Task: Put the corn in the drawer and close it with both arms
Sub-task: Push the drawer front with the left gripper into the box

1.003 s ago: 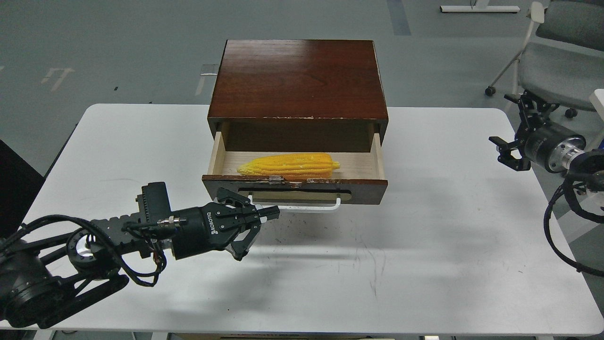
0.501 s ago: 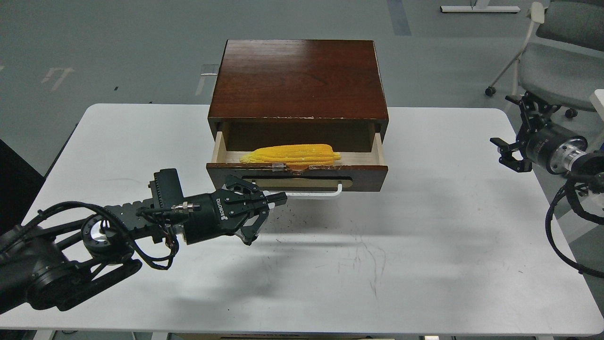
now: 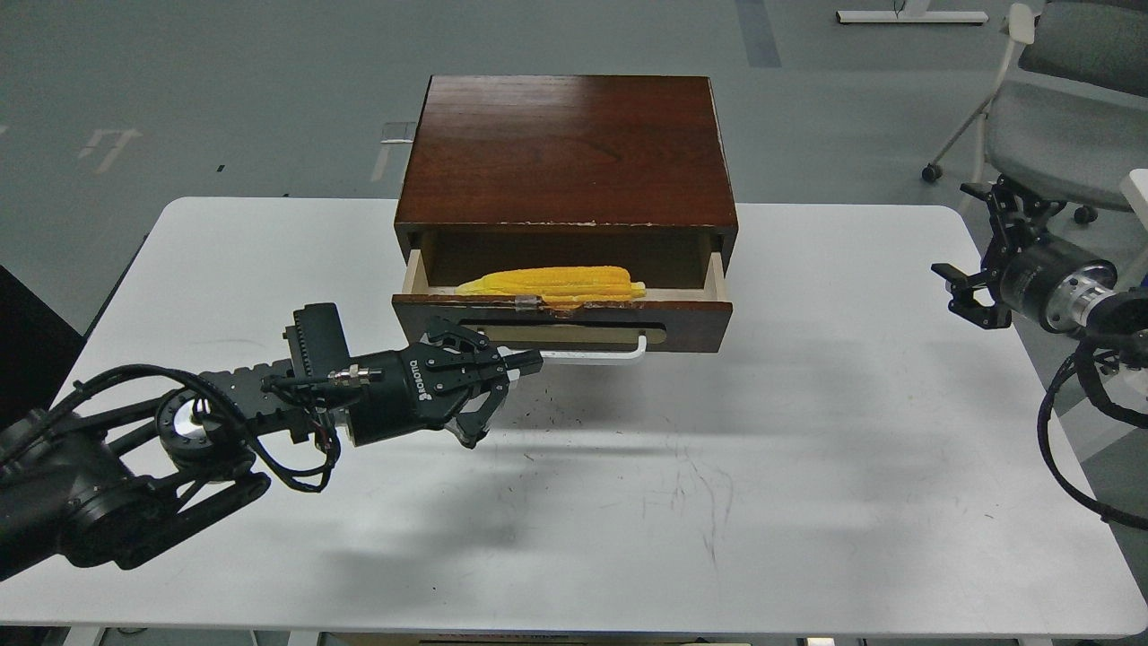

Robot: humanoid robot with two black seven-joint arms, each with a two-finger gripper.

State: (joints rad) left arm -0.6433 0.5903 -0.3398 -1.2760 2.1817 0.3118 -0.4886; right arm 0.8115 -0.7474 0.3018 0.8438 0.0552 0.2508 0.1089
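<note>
The yellow corn (image 3: 552, 283) lies lengthwise in the drawer (image 3: 695, 325), which stands partly open from the dark brown wooden box (image 3: 565, 144). Only the corn's top shows above the drawer's chipped front edge. My left gripper (image 3: 529, 361) is shut, and its tip is at the left part of the white bar handle (image 3: 603, 355), against the drawer front. My right gripper (image 3: 967, 256) is open and empty, in the air at the table's far right edge, well away from the drawer.
The box stands at the back middle of the white table (image 3: 717, 493). A grey office chair (image 3: 1058, 117) stands behind the table at the right. My left arm's cables hang over the table's front left.
The left gripper has pushed forward against the drawer front, and the drawer has slid partway in with the corn inside. The right arm has hardly moved.
</note>
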